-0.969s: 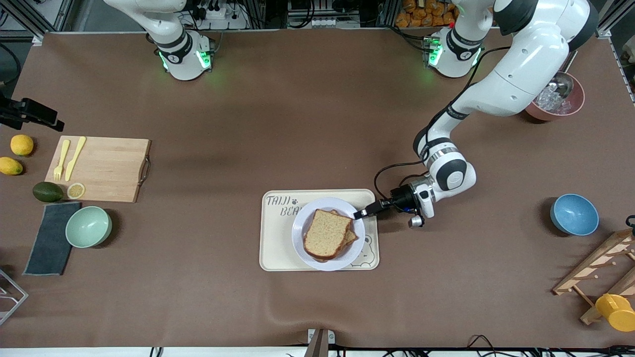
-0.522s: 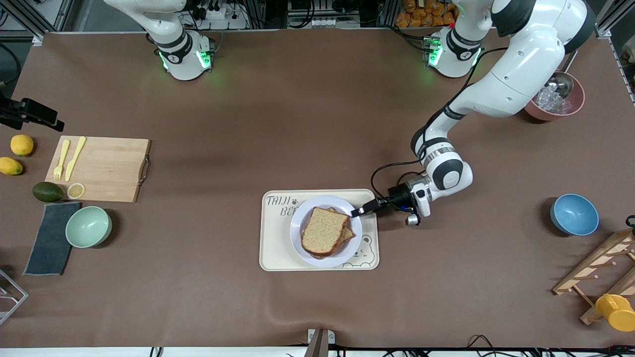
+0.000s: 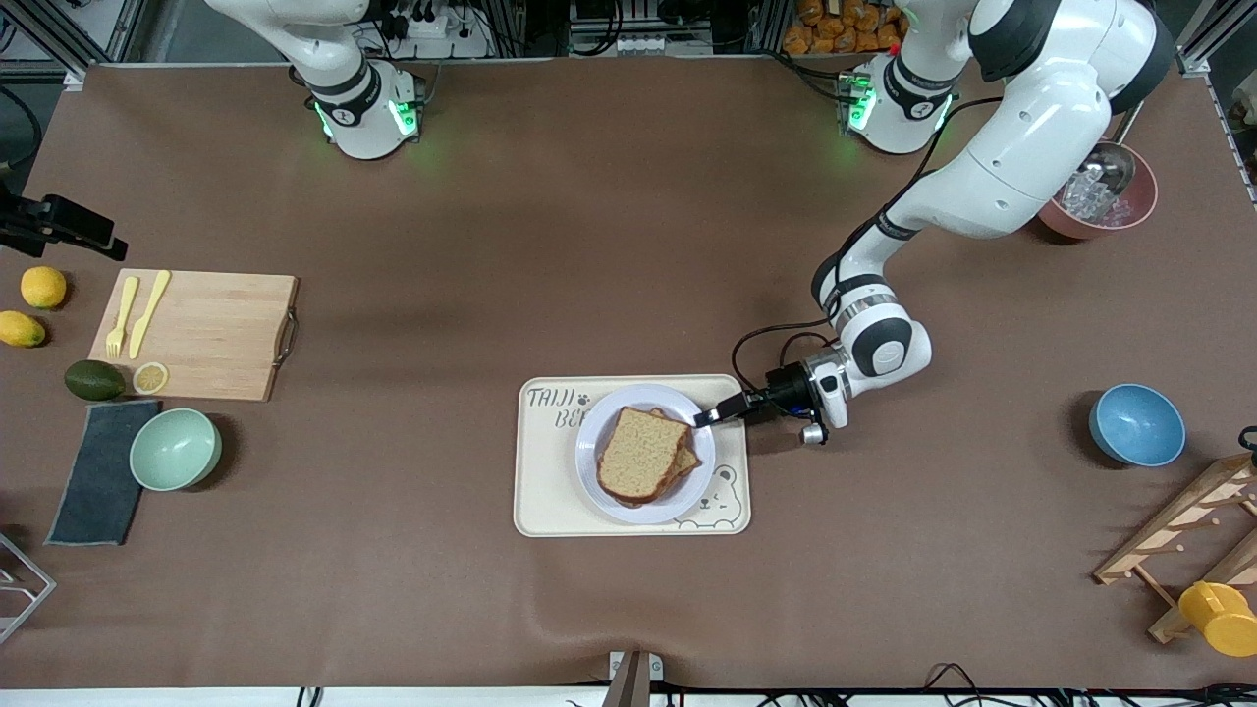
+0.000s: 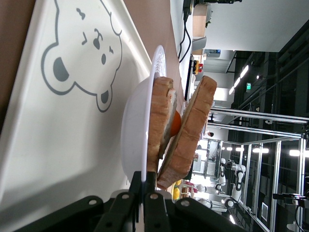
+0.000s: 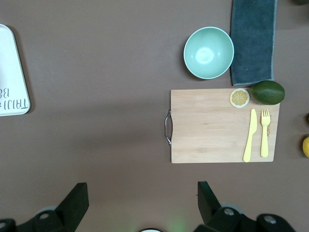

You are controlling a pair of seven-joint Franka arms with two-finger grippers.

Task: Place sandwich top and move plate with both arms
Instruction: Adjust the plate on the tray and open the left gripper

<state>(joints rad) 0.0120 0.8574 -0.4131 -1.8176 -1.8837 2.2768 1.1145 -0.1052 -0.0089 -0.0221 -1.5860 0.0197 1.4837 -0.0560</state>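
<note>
Left gripper is pinching the plate rim, jaws clamped. Sandwich top is lying on the stack, over the bear-print tray. Keep level; bread slides. Right gripper is waiting, spread wide and empty, above the cutting board.

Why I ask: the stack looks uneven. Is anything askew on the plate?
Yes. The sandwich top leans tilted on the lower slice rather than flat, and the plate is lifted off the tray, its rim pinched by the left gripper.
</note>
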